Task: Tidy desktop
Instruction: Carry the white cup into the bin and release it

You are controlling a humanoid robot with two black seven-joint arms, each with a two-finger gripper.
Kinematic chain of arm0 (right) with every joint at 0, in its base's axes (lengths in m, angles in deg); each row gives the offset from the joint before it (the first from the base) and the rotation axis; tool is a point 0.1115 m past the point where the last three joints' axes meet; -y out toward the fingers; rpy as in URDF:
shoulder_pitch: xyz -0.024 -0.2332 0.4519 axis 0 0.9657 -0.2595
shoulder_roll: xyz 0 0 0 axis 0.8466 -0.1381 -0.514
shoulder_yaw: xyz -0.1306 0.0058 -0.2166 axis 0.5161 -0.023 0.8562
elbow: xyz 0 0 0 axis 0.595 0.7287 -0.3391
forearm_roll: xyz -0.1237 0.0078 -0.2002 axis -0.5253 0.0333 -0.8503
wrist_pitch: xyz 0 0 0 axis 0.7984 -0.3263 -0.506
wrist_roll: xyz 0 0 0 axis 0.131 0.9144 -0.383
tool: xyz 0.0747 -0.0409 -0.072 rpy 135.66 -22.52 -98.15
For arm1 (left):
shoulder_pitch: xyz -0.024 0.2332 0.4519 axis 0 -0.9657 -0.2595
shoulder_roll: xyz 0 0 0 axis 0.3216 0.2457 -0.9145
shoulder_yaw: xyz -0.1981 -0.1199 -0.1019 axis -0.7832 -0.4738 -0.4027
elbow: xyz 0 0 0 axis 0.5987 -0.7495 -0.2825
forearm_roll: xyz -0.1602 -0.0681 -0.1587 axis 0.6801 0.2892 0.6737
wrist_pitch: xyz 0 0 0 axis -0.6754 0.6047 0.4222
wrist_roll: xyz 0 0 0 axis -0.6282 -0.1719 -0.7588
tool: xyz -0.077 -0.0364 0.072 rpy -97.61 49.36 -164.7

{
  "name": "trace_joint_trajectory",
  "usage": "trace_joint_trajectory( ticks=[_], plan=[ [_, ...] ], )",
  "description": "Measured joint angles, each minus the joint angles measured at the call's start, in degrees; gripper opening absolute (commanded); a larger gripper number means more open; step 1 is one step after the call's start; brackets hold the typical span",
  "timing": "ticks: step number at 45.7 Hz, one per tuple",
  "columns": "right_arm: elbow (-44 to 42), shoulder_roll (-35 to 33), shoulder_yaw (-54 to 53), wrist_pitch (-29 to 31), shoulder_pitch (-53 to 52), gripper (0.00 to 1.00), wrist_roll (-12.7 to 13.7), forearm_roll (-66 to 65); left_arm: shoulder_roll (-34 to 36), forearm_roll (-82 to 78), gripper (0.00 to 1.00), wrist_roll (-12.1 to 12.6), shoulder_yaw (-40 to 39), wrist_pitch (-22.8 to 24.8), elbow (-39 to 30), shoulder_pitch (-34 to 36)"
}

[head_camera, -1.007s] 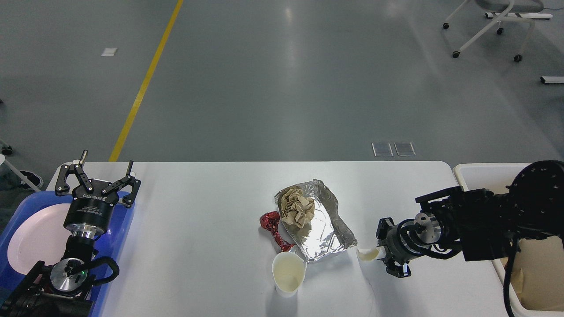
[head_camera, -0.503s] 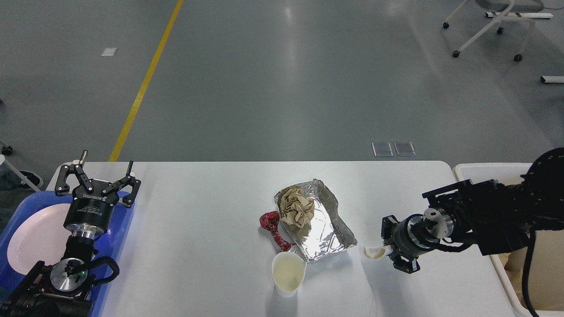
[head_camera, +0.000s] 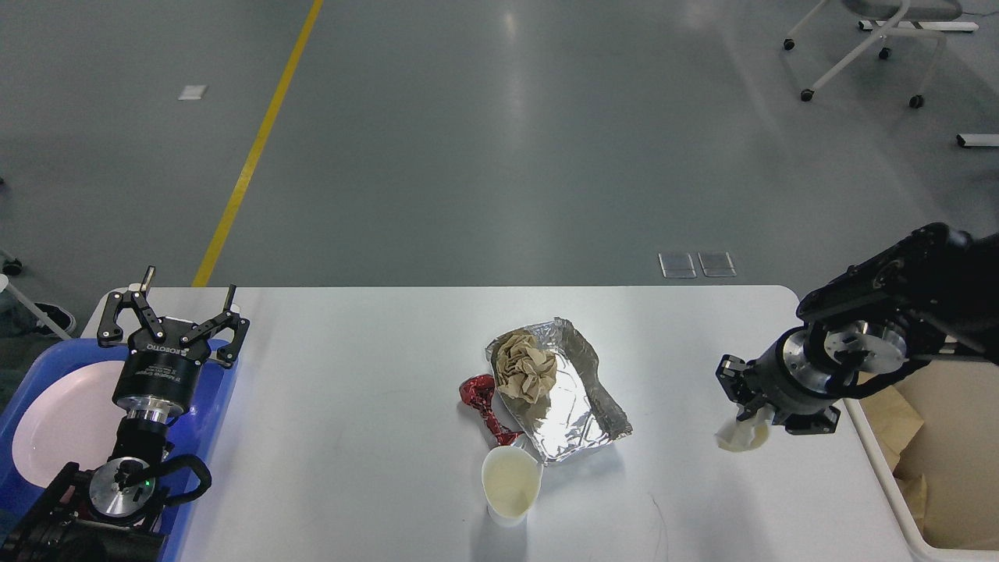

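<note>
The white desktop (head_camera: 351,406) fills the lower view. At its middle lie a crumpled foil tray (head_camera: 574,406) holding a wad of brown paper (head_camera: 528,370), a red wrapper (head_camera: 482,398) beside it, and a cream paper cup (head_camera: 511,485) in front. My right gripper (head_camera: 755,416) hangs above the desktop's right side, shut on a small crumpled cream paper piece (head_camera: 740,436) that dangles below it. My left gripper (head_camera: 173,308) stands open and empty above the blue tray's far edge.
A blue tray (head_camera: 212,406) with a white plate (head_camera: 66,421) sits at the left edge. A cream bin (head_camera: 948,414) with brown paper inside stands off the right edge. Grey floor, a yellow line and a chair base lie beyond.
My right gripper has lifted the cream paper piece off the desktop and carried it right, toward the bin. The left arm has not moved.
</note>
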Motion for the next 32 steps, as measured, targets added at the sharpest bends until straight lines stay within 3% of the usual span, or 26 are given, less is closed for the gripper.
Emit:
trace_joint_trajectory(
  ticks=[8, 18, 32],
  plan=[
    [7.58, -1.8, 1.25, 8.05, -12.46, 0.0, -0.24, -8.02, 0.0, 0.0, 0.96, 0.0, 0.0, 0.0, 0.0, 0.0],
    [10.5, -3.92, 1.17, 17.1, -25.09, 0.0, -0.21, -8.9, 0.0, 0.0, 0.96, 0.0, 0.0, 0.0, 0.0, 0.0],
    [10.55, -4.66, 0.96, 18.83, -28.77, 0.0, -0.08, -8.66, 0.0, 0.0, 0.96, 0.0, 0.0, 0.0, 0.0, 0.0]
  ],
)
